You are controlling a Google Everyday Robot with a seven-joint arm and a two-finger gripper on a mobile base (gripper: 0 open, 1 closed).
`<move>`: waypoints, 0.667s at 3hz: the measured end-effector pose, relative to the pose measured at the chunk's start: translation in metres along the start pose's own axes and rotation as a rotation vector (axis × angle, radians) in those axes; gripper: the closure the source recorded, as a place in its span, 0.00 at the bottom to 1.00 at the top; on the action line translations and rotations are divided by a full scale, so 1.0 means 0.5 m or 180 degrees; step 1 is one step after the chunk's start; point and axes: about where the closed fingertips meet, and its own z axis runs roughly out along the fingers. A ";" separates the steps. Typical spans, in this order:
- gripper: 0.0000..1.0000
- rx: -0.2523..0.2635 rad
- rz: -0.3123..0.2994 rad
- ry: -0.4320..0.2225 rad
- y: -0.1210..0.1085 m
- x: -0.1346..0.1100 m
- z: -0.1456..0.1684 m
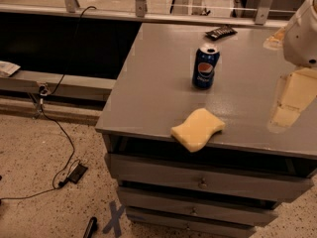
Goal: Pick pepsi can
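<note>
The pepsi can (205, 67) is dark blue with a silver top and a round red-white-blue logo. It stands upright on the grey cabinet top (148, 93), towards the back middle. My gripper (292, 100) hangs at the right edge of the view under the white arm housing (302, 33), over the right side of the cabinet top. It is well to the right of the can and apart from it. It holds nothing that I can see.
A wavy-edged yellow sponge (198, 129) lies at the front edge of the top, in front of the can. A dark flat object (221, 32) lies at the back edge. Drawers (203, 182) sit below. Cables (59, 128) and a power brick (78, 172) lie on the floor at left.
</note>
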 end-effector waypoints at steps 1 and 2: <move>0.00 0.0001 0.0000 -0.0001 0.000 0.000 0.000; 0.00 0.0040 -0.0040 -0.0100 -0.021 -0.002 0.001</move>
